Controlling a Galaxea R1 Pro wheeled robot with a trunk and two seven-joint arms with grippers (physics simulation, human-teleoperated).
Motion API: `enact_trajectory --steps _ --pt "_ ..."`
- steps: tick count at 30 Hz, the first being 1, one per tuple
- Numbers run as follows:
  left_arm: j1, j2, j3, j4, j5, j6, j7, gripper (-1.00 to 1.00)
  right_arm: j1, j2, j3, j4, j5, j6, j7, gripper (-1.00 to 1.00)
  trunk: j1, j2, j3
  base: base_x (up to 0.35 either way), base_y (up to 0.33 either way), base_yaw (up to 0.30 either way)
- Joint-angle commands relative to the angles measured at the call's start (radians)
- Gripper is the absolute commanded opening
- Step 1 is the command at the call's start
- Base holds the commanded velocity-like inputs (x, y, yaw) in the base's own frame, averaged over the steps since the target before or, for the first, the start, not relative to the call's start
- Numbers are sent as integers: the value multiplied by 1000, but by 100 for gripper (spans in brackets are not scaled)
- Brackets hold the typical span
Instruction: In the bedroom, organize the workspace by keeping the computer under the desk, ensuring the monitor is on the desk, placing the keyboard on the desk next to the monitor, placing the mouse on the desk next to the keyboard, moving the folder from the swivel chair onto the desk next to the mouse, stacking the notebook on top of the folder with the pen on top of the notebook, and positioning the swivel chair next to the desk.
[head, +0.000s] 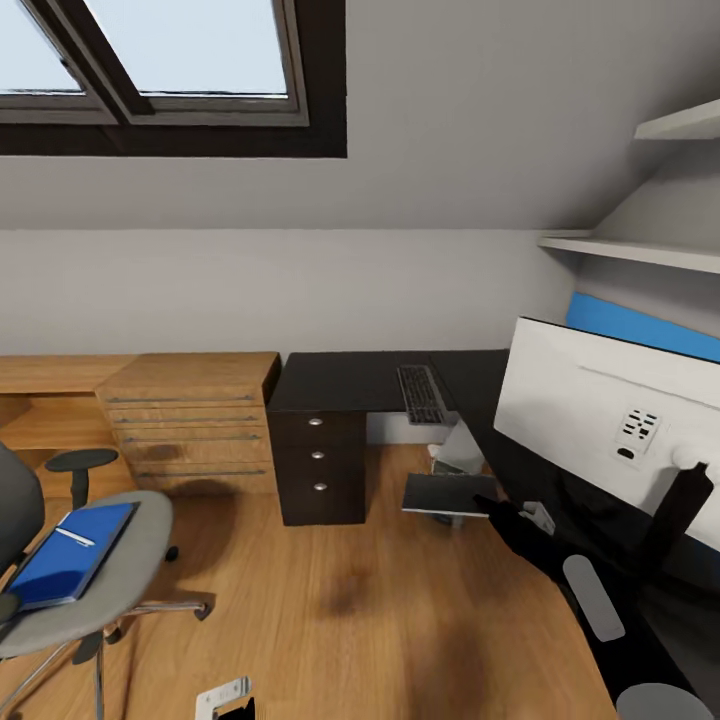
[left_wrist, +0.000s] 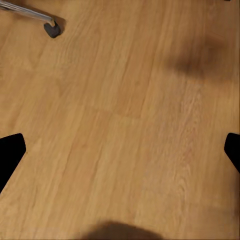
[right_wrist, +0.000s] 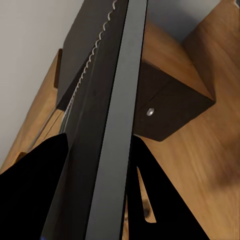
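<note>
- Head view: the bench (head: 350, 380), black-topped with a dark drawer pedestal, runs along the wall and turns toward the right, beside a wooden drawer chest (head: 190, 420).
- The keyboard (head: 422, 393) lies on the bench near its corner. The monitor (head: 610, 420) stands at the right, white back facing the camera.
- The swivel chair (head: 90, 590) stands on the floor at lower left, well apart from the bench, with the blue folder (head: 70, 555) on its seat and the white pen (head: 75, 537) on top.
- Left wrist view: the left tool (left_wrist: 120, 150) hangs over wooden floor (left_wrist: 125, 110), fingers wide apart, holding nothing; a chair castor (left_wrist: 52, 30) shows.
- Right wrist view: the right tool (right_wrist: 97, 170) is clamped on the notebook's edge, one finger (right_wrist: 35, 185) on each side.
</note>
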Motion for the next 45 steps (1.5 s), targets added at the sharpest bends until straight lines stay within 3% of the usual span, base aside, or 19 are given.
enact_trajectory --steps 1,6,11,14,45 --pt "-1 2 1 6 3 -8 1 100 -1 1 -1 -1 -4 7 2 -100 1 -1 -1 275 217 0" --pt "-1 10 -1 33 3 -60 0 100 -1 1 3 0 -4 7 2 -100 1 -1 -1 181 134 0" --pt "-1 11 -3 85 1 -171 1 100 -1 1 4 0 -3 7 1 -100 1 -1 -1 39 26 0" --pt "-1 11 -3 96 1 -191 0 100 -1 1 4 0 -3 5 1 -100 1 -1 -1 16 7 0" --pt "-1 11 -4 125 0 -208 -1 100 -1 0 6 0 -2 -7 2 -100 1 -1 -1 293 79 0"
